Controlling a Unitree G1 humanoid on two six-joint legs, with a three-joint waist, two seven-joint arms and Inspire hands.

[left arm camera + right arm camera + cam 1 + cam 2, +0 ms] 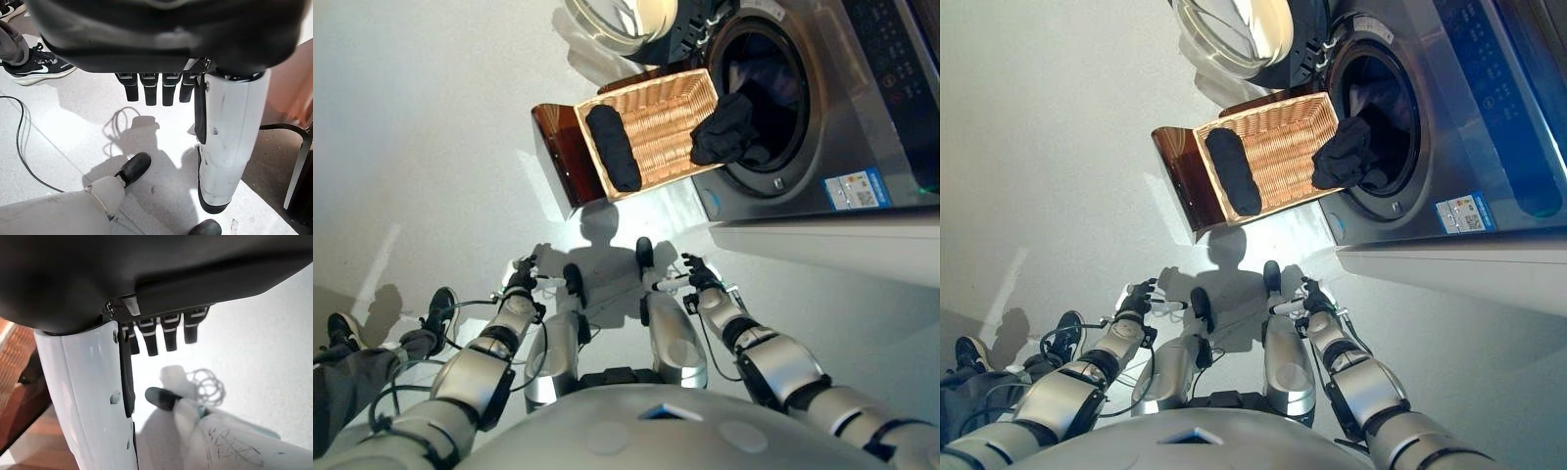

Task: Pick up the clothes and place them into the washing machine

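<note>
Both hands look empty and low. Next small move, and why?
Probably raise the right robot hand toward the dark garment draped over the wicker basket edge at the washing machine door opening. It hangs half into the drum, nearest that side. The left robot hand is empty too; another dark garment lies in the basket.

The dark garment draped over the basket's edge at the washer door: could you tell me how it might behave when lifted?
The dark garment is probably floppy: it sags in folds over the wicker basket rim. It looks light and may snag the weave.
</note>
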